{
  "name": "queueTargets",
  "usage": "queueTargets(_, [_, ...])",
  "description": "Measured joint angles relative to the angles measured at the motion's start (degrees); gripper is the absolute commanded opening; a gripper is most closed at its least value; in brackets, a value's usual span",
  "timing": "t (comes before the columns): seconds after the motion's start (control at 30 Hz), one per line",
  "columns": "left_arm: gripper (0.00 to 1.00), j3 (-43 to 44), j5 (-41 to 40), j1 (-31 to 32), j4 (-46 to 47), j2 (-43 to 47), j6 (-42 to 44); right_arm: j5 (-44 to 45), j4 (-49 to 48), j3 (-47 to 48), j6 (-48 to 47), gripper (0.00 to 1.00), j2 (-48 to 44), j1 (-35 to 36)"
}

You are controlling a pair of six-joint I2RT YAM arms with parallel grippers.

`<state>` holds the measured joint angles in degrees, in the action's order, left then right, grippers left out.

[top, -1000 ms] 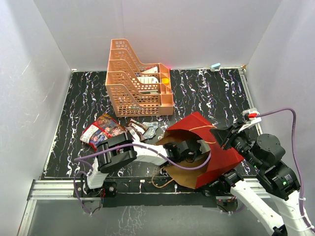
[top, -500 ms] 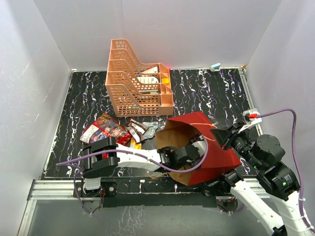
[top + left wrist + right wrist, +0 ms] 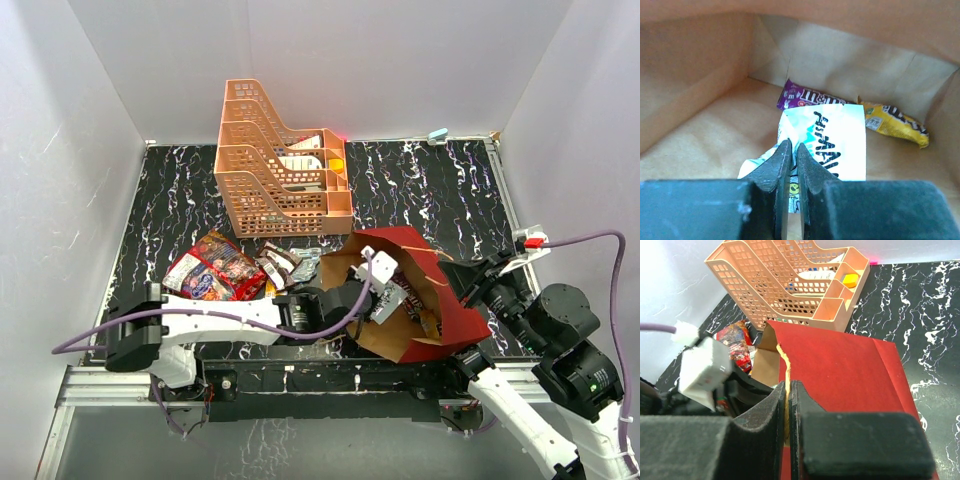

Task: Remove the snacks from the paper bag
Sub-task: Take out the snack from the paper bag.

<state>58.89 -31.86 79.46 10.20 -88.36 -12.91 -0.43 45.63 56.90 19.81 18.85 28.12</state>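
**A:** What does your left wrist camera give you that the overhead view doesn't?

**B:** The bottom of the bag. From above you see packets inside the paper bag (image 3: pixel 405 245) lying on its side on the black marbled table (image 3: pixel 420 190). Its mouth faces left and your left arm reaches inside. The wrist view shows your left gripper (image 3: pixel 790 150) clenched on the near edge of a white-and-teal packet (image 3: pixel 835 145), with brown kraft paper all round.

**A:** What else is in there?

**B:** A purple packet (image 3: pixel 810 96) touches the white one's far edge. A yellow packet (image 3: pixel 895 121) lies just beside it on the right. Both rest against the back fold.

**A:** And your right side?

**B:** Your right wrist camera shows the right gripper (image 3: pixel 788 390) pinched tight on the bag's cord handle (image 3: pixel 782 357), above the dark red outer face. From overhead you can't make out that grip.

**A:** What's outside the bag?

**B:** A large red snack bag (image 3: pixel 210 275) and a few small wrappers (image 3: pixel 285 262) lie on the table left of the mouth. Behind them is the orange tray rack (image 3: pixel 270 190). Your right wrist view shows a yellow item (image 3: pixel 850 280) in one of its compartments, but you can't tell what it is.
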Motion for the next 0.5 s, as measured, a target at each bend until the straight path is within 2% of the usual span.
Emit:
queueTargets(0.23, [0.00, -0.6, -0.1, 0.0, -2.6, 9.7, -1.7, 1.0, 0.1, 0.0, 0.2, 0.07, 0.2, 0.0])
queueTargets(0.5, [0.00, -0.5, -2.8, 0.0, -7.8, 24.6, -0.9, 7.9, 0.0, 0.0, 2.0, 0.07, 0.4, 0.0])
